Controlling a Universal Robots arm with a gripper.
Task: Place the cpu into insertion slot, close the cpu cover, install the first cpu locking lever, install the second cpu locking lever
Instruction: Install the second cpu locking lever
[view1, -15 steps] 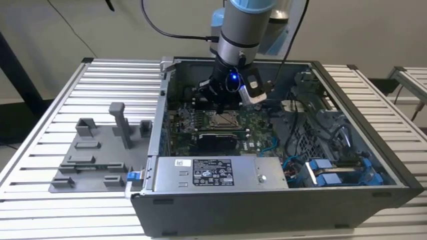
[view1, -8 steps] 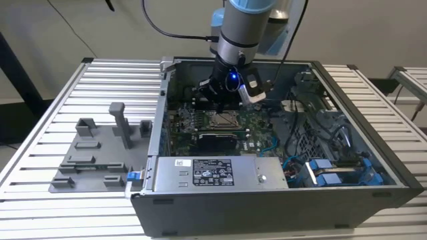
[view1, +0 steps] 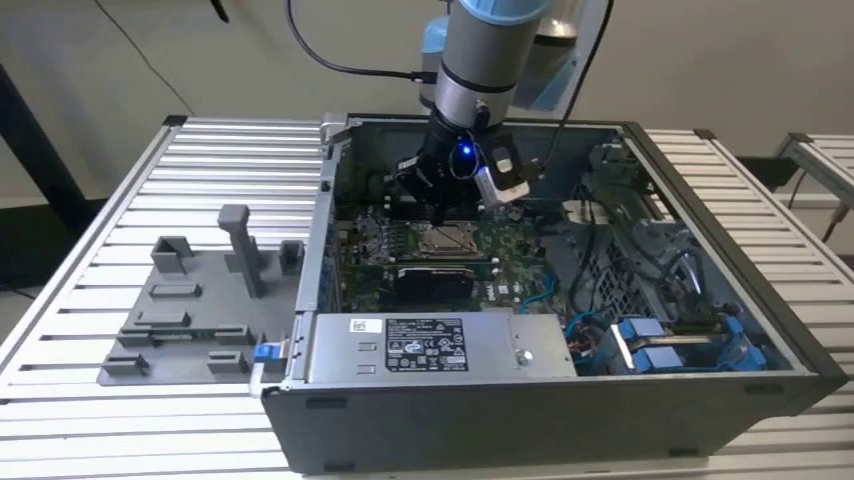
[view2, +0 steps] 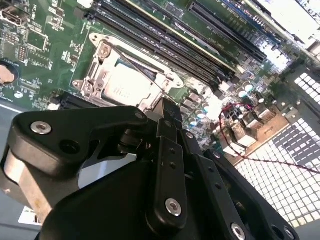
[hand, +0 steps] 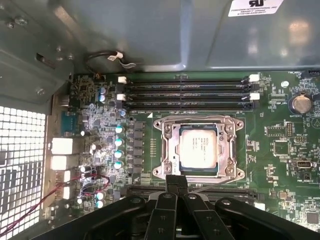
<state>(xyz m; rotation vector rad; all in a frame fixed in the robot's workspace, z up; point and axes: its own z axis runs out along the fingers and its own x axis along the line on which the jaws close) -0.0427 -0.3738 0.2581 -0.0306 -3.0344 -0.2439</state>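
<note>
One arm reaches down into the open computer case (view1: 694, 330) that we see lying on a slatted table (view1: 147, 180), and its gripper (view1: 441, 212) hangs just above the green circuit board (view1: 514, 255), at the far edge of the socket. In both wrist views the black fingers (hand: 176, 184) come together to a single narrow tip with no gap that we can make out and nothing between them.

We find the cpu (hand: 198, 148) lying flat in the insertion slot (hand: 169, 148), its silver top facing up. The cpu cover (hand: 198, 121) lies down around it as a metal frame, with the chip showing through its square window. In the second wrist view the same chip (view2: 121, 88) sits inside the frame (view2: 131, 49), and a thin wire lever (view2: 145, 75) crosses over one edge of it; we cannot tell whether that lever is latched. The fingertip (view2: 170, 111) stands just beside the frame's corner; whether it touches the metal we cannot tell.

In the exterior view the socket sits mid-board, with a black block (view1: 430, 285) near it on the near side and the grey power supply (view1: 427, 345) nearer still. On the exterior view's left, a grey holder (view1: 187, 310) with upright posts rests on the table, close beside the case.
</note>
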